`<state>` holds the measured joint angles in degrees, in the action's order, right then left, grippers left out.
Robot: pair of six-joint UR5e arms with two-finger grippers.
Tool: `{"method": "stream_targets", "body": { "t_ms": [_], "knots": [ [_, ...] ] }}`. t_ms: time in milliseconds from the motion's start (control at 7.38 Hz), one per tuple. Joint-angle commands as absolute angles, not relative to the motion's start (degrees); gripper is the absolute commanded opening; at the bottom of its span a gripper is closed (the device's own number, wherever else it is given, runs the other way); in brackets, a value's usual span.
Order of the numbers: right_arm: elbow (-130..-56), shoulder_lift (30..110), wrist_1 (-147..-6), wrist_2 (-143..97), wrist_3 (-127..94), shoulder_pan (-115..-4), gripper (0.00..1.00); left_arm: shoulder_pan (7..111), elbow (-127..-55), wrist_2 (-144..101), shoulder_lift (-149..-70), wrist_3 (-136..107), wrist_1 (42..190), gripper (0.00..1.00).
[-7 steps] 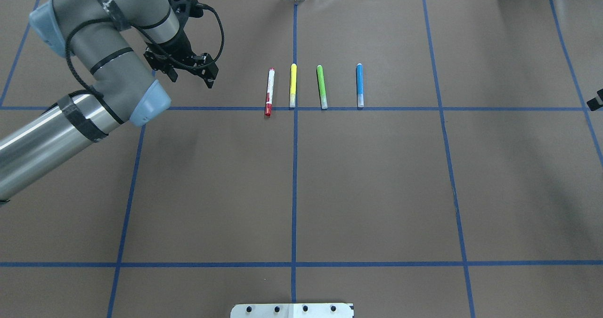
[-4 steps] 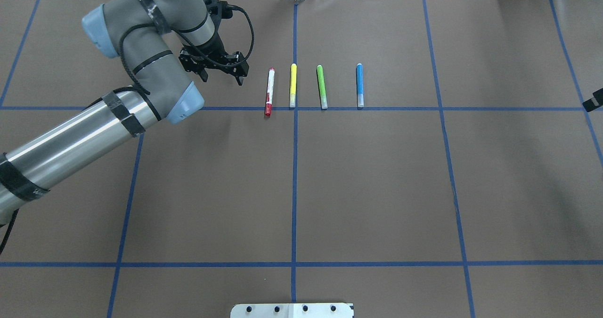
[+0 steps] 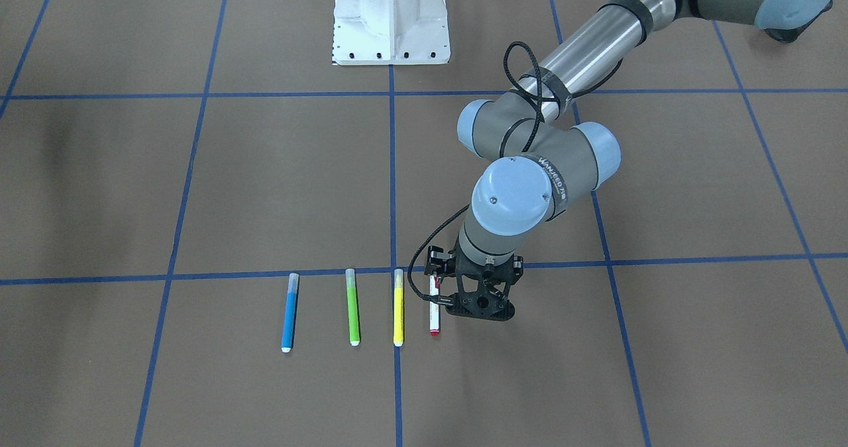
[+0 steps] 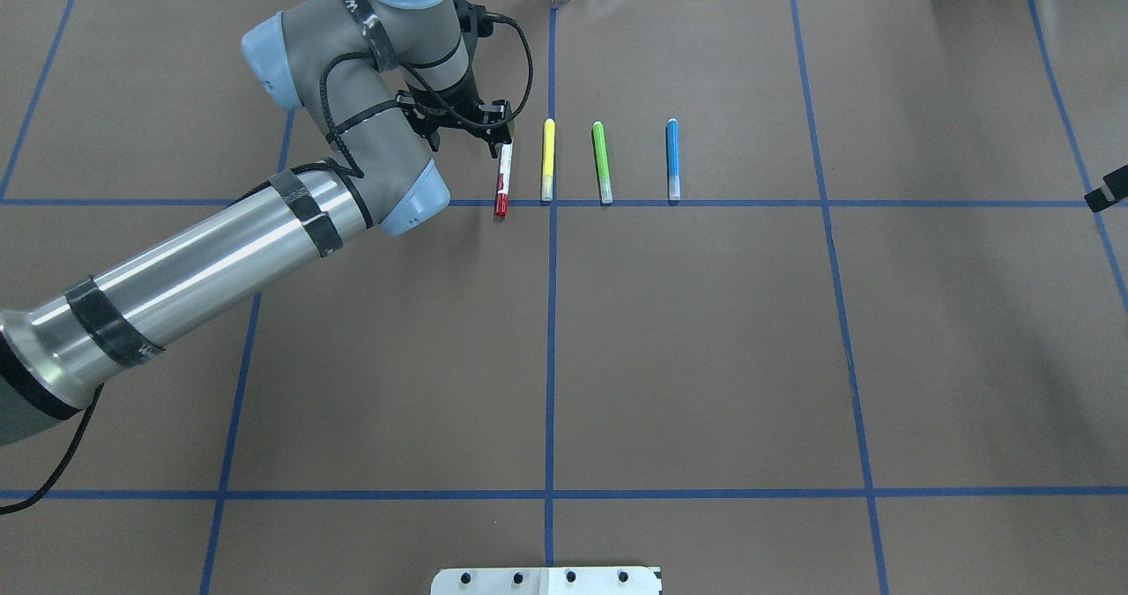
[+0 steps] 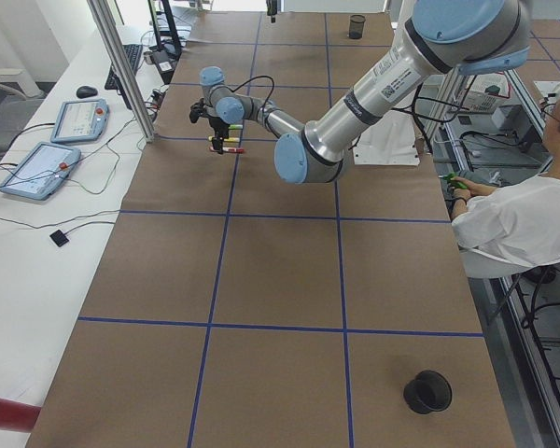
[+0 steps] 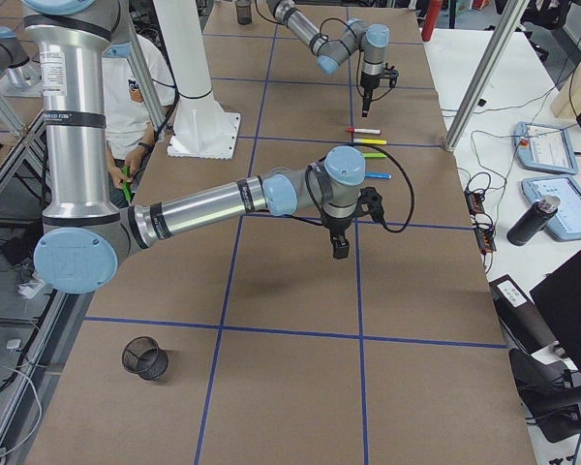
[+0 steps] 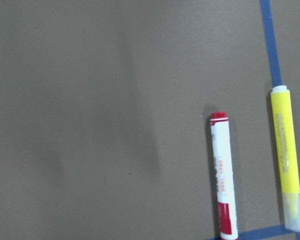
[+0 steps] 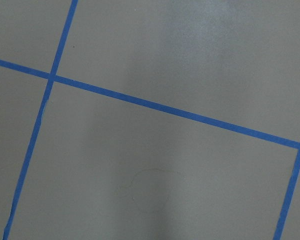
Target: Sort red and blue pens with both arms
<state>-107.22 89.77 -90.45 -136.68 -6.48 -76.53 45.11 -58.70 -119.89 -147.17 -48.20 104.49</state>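
Four pens lie side by side on the brown table. The red-capped white marker (image 4: 502, 181) is leftmost in the overhead view and the blue pen (image 4: 672, 159) is rightmost. My left gripper (image 4: 469, 147) hovers open just left of the marker's far end, one finger over its tip. The front-facing view shows this gripper (image 3: 480, 313) right beside the marker (image 3: 434, 318), with the blue pen (image 3: 289, 311) far off. The left wrist view looks down on the marker (image 7: 224, 175). My right gripper (image 4: 1109, 193) shows only as a sliver at the right edge; it is open and empty.
A yellow pen (image 4: 548, 159) and a green pen (image 4: 602, 162) lie between the two task pens. The white pedestal (image 3: 391, 16) stands at the robot's side. A black mesh cup (image 5: 427, 392) sits near the table's left end. A seated person (image 5: 523, 224) is beside the table.
My left arm has swung rightward across the table, bringing the open gripper from well left of the pens to the red marker's far end. The pens have not moved.
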Motion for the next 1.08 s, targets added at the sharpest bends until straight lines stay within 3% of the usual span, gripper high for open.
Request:
{"method": "stream_targets", "body": {
  "t_ms": [0,948],
  "knots": [
    [-106.79,89.82,-90.44,-136.67,-6.5,-76.38,1.0,43.69,-53.73,-115.0,-149.93,-48.43,107.9,0.84],
    [-105.73,90.44,-90.53,-137.11,-6.68,-74.71,1.0,42.72,-40.0,-113.99,-157.4,-49.91,110.92,0.77]
  ]
}}
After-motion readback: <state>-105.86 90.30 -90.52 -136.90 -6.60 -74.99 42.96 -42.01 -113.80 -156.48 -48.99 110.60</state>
